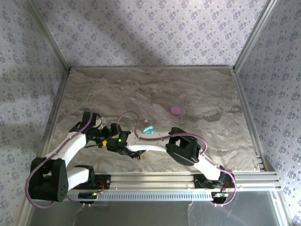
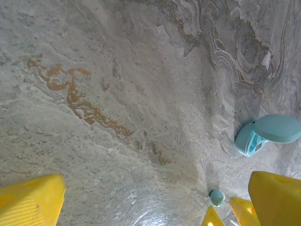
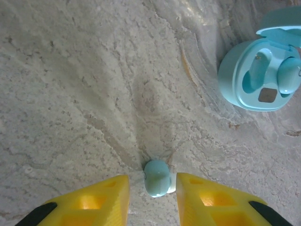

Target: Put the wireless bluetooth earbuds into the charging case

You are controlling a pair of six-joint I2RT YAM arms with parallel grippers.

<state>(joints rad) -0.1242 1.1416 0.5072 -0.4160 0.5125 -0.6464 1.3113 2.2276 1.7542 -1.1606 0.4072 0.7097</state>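
A small light blue earbud (image 3: 157,177) lies on the marble table between the yellow fingers of my right gripper (image 3: 151,181). The jaws stand narrow but open, with a gap on the bud's left and the right finger almost touching it. The open light blue charging case (image 3: 261,75) sits up and to the right of the bud, lid raised. In the left wrist view the same earbud (image 2: 217,197) lies just beyond the right gripper's fingertips (image 2: 211,217), below the case (image 2: 263,136). My left gripper (image 2: 157,181) hovers wide open over bare table, holding nothing.
A closed pink case (image 1: 175,110) sits further back on the table, right of the blue case (image 1: 148,130). Both arms meet at the near left-centre. Metal rails and patterned walls border the table (image 1: 211,89).
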